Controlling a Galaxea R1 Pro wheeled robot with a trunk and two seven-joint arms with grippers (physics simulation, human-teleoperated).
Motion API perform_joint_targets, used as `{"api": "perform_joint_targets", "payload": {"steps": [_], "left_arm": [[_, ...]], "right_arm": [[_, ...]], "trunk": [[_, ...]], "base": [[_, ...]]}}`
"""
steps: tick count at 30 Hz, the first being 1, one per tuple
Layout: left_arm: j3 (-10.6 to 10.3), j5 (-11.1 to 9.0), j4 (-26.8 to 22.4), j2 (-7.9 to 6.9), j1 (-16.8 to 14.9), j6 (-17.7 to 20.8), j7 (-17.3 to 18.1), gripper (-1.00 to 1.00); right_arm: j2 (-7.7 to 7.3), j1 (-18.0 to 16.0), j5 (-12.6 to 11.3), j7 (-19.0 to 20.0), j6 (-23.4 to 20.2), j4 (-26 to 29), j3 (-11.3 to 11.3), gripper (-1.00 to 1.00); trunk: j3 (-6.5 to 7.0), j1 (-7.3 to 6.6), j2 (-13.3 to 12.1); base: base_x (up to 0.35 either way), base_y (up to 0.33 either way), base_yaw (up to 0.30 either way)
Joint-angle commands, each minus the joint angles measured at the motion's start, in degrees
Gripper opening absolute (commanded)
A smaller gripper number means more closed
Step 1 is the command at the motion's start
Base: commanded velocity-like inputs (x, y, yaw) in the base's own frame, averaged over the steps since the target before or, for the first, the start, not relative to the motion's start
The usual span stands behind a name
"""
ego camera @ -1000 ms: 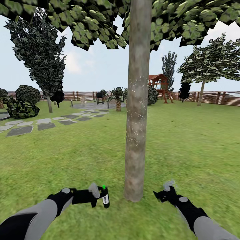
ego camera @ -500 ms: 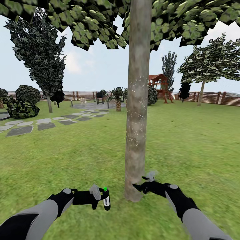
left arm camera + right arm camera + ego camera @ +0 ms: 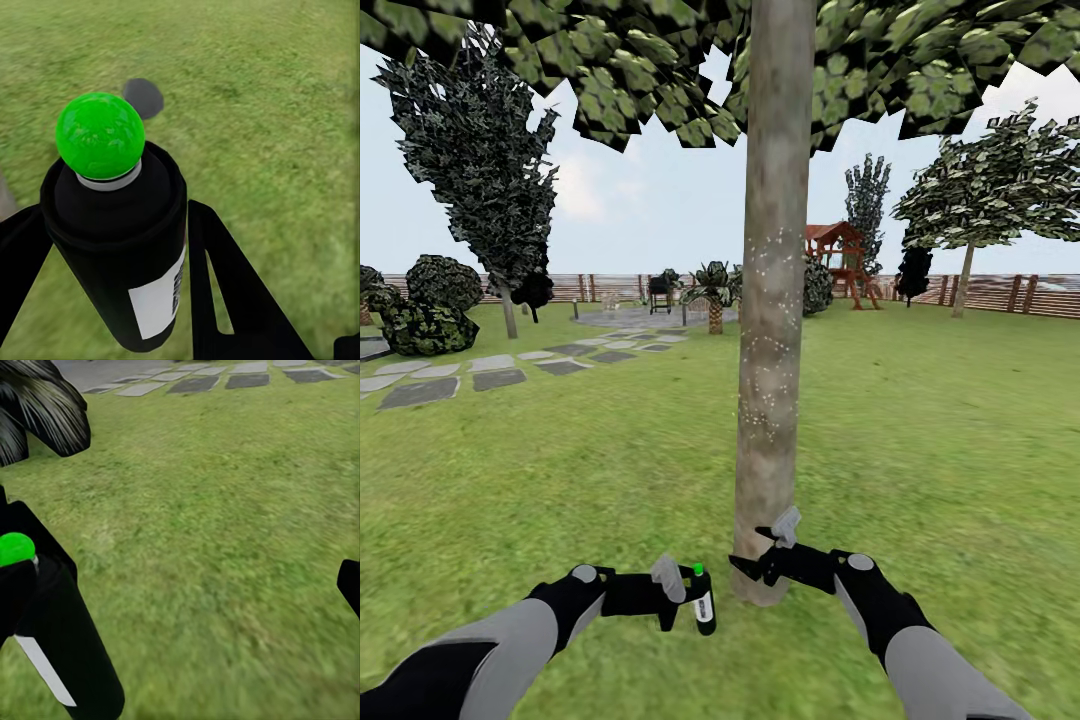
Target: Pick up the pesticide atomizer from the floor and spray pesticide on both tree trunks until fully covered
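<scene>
The pesticide atomizer [image 3: 703,600] is a small black can with a white label and a green ball on top. It stands upright just above the grass, with my left gripper [image 3: 680,598] shut on it. The left wrist view shows the atomizer [image 3: 112,247] close up between the black fingers [image 3: 225,292]. The nearest tree trunk [image 3: 772,330] rises just right of the can and carries white specks at mid-height. My right gripper [image 3: 760,545] is open at the trunk's base, and from it I see the atomizer [image 3: 52,652] over the grass. A second tree [image 3: 964,280] stands far right by the fence.
Stepping stones [image 3: 490,375] cross the lawn at left, beside dark shrubs [image 3: 425,315] and a tall conifer [image 3: 490,180]. A short palm [image 3: 714,290], a grill [image 3: 659,292] and a wooden playset [image 3: 840,255] stand further back. A slatted fence [image 3: 1010,295] rings the garden.
My right gripper has swung left from open grass to the foot of the trunk. My left gripper has carried the atomizer slightly right, closer to the trunk.
</scene>
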State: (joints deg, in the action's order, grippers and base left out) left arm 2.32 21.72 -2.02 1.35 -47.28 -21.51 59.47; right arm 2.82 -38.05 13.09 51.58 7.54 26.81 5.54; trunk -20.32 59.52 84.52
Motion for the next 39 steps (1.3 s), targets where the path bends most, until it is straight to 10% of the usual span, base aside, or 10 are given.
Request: {"api": "perform_joint_targets", "payload": {"steps": [1,26,31,39], "left_arm": [[0.1,0.0,0.0,0.05,0.0,0.0,-0.1,-1.0],[0.1,0.0,0.0,0.84,0.0,0.0,-0.1,-1.0],[0.1,0.0,0.0,0.84,0.0,0.0,-0.1,-1.0],[0.1,0.0,0.0,0.84,0.0,0.1,-0.1,-1.0]], "right_arm": [[0.0,0.0,0.0,0.0,0.0,0.0,0.0,1.0],[2.8,0.0,0.0,0.1,-3.3,6.8,-0.3,1.0],[3.45,0.0,-0.1,-0.3,-3.6,6.9,-8.7,1.0],[3.51,0.0,-0.1,-0.4,-3.7,6.9,-10.3,1.0]], "trunk": [[0.0,0.0,0.0],[0.0,0.0,0.0],[0.0,0.0,0.0],[0.0,0.0,0.0]], "base": [[0.0,0.0,0.0],[0.0,0.0,0.0],[0.0,0.0,0.0],[0.0,0.0,0.0]]}}
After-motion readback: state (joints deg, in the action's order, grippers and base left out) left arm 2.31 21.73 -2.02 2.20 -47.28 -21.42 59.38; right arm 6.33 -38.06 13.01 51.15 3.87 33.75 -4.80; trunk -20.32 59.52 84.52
